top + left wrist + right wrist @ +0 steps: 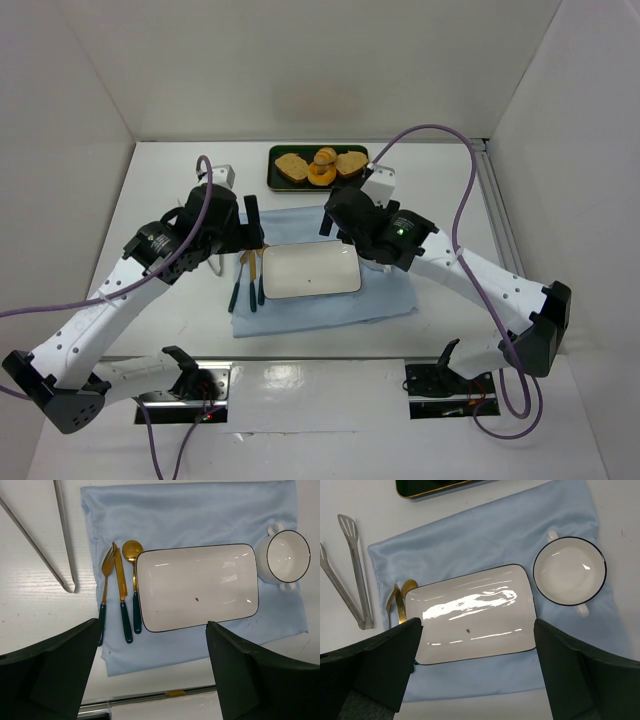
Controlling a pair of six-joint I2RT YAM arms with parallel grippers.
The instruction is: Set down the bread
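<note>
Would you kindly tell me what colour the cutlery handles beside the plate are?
The handles are dark green; the left wrist view shows them best.

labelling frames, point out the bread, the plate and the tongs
bread [326, 155], top external view, top of crust
plate [195, 570], left wrist view, bare centre
tongs [348, 526], right wrist view, slotted head

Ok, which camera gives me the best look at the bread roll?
Top external: the bread roll sits in the dark tray, small but unobstructed. Right wrist catches only the tray's edge, no roll; left wrist shows neither.
</note>
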